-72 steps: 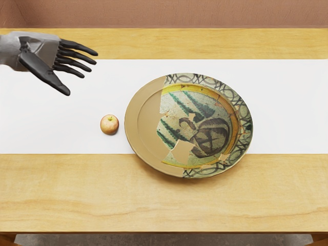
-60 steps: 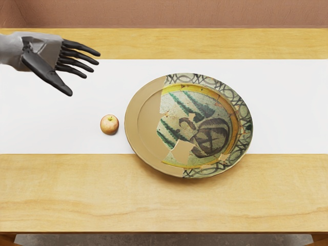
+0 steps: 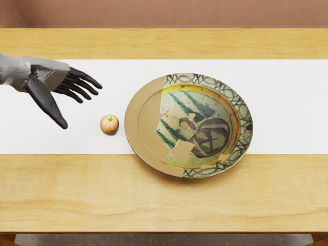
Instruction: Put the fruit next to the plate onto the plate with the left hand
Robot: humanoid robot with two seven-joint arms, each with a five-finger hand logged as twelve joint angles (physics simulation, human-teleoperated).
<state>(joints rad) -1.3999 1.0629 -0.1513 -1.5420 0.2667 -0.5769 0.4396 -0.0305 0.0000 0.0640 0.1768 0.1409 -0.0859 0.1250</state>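
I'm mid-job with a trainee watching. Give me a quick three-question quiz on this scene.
1. True or false: the apple lies on the plate.
2. The left hand is: A) open, holding nothing; B) shut on the apple; C) touching the plate.
3. Fill in: in the picture, the apple sits to the plate's ____.
Key: 1 false; 2 A; 3 left.

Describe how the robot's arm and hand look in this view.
Only the left arm shows, with a light grey, faceted shell. Its robot hand has a grey angular back and five slim, matte black, jointed fingers. No cables, markings or sleeve are visible.
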